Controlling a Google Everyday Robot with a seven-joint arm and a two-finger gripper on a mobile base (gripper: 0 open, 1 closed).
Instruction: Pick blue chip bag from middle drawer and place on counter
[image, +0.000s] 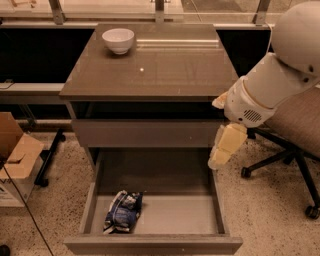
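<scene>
The blue chip bag (123, 211) lies crumpled on the floor of the pulled-out middle drawer (170, 215), at its front left. The counter (165, 70) is the glossy grey-brown cabinet top above it. My gripper (224, 150) hangs from the white arm at the cabinet's right side, pointing down over the drawer's right wall. It is above and well to the right of the bag and holds nothing.
A white bowl (118, 40) stands at the counter's back left. A closed drawer front (145, 132) sits just under the counter. An office chair (295, 130) stands at the right. A cardboard box (15, 160) is on the floor at the left.
</scene>
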